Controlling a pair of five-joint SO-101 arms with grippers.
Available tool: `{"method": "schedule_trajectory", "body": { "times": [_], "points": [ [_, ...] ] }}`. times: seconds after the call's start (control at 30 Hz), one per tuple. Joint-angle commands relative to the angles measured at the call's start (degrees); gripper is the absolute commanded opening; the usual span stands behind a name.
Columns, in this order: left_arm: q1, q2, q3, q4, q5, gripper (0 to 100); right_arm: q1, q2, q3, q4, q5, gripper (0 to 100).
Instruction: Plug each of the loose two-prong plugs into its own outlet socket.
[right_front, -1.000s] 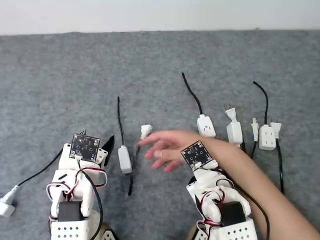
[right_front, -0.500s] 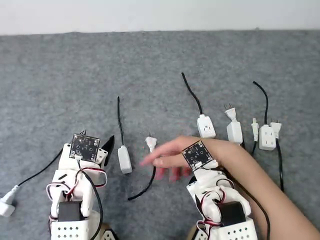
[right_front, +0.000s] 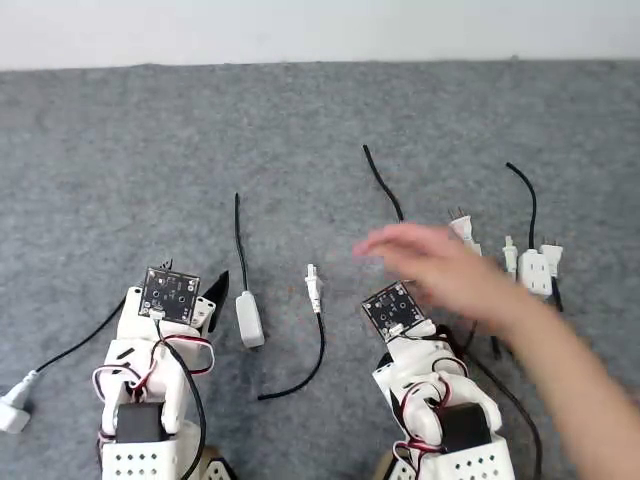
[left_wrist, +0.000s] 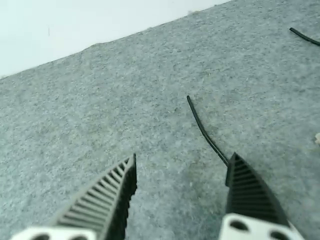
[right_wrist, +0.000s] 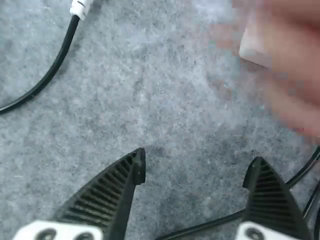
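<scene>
A loose white two-prong plug (right_front: 313, 284) lies on the grey mat between the two arms, its black cord (right_front: 312, 366) curving back toward me. Left of it lies a white outlet socket (right_front: 249, 318) on a black cord (left_wrist: 205, 132). A person's hand (right_front: 440, 268) hovers over the sockets at the right, hiding some of them. Beyond it I see another plug (right_front: 460, 225) and a socket (right_front: 535, 272). My left gripper (left_wrist: 183, 160) stands open over bare mat. My right gripper (right_wrist: 199, 157) is open too, with the plug's cord (right_wrist: 50, 70) to one side and the blurred hand (right_wrist: 280, 60) beyond.
A white plug on a cable (right_front: 12, 415) lies at the mat's near left edge. Black cords (right_front: 380, 180) trail toward the far side. The far strip of the mat (right_front: 200, 130) is bare, with a white wall beyond.
The hand has set the loose plug down between the arms and swept right, over the sockets. The plug's cord now lies in a curve. Neither arm has moved.
</scene>
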Motion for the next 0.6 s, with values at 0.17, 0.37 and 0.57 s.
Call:
{"method": "schedule_trajectory", "body": {
  "times": [0.17,0.37,0.57],
  "points": [
    [0.35,0.44,-0.4,-1.76,0.26,28,0.04,-0.31,1.14,0.4,-0.18,31.1],
    [0.35,0.44,-0.4,-1.76,0.35,28,0.04,-0.31,1.14,0.4,-0.18,31.1],
    [-0.09,0.44,-0.48,-1.41,0.35,28,0.04,-0.31,1.14,0.4,-0.18,31.1]
  ]
}}
